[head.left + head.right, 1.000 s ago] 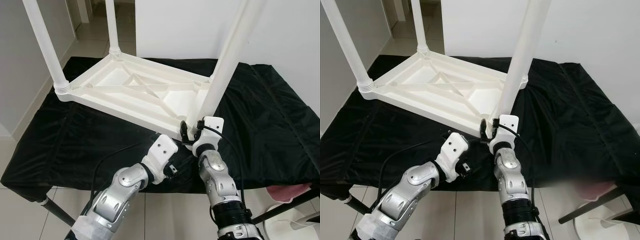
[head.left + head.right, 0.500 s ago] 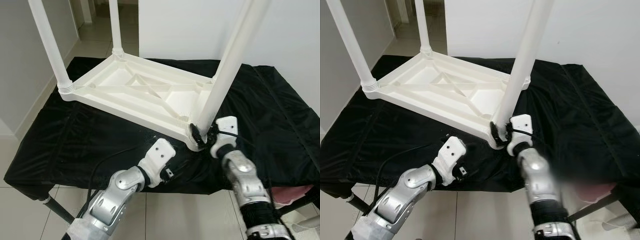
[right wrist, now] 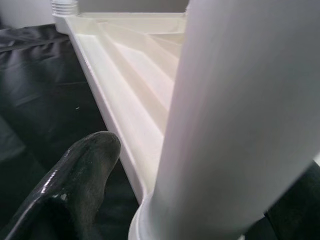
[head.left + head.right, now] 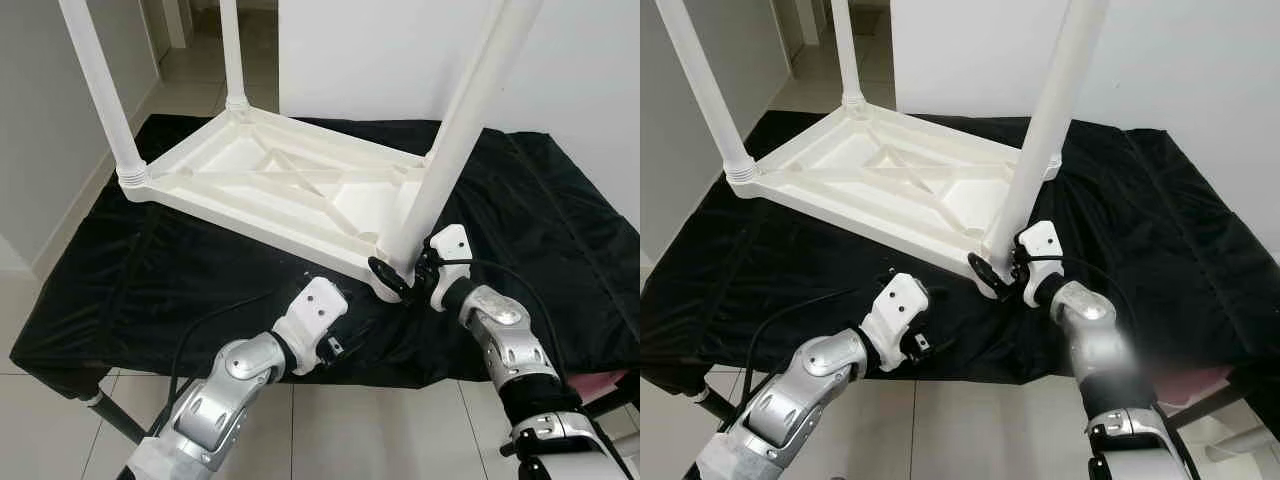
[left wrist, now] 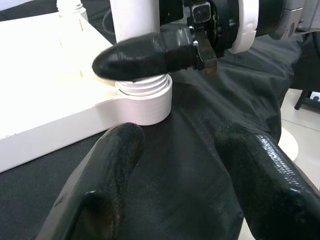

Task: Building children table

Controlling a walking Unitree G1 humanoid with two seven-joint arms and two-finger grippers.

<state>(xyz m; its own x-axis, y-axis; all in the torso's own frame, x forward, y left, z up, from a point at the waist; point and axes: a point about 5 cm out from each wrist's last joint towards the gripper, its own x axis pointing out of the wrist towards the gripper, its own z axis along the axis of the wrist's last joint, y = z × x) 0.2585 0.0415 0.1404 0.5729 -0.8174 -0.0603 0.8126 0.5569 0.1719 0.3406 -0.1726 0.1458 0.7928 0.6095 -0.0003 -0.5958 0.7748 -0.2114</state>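
1. One white plastic children's table (image 4: 270,185) lies upside down on a black cloth-covered bench (image 4: 560,230), legs pointing up.
2. The right gripper (image 4: 398,272) stands open around the base of the near white round leg (image 4: 450,150).
3. The left gripper (image 5: 175,175) hovers just beside that corner, fingers spread wide and holding nothing.

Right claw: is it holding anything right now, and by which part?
The right claw holds nothing; its open fingers stand around the near white table leg at its base, just above the threaded socket. The left claw holds nothing.
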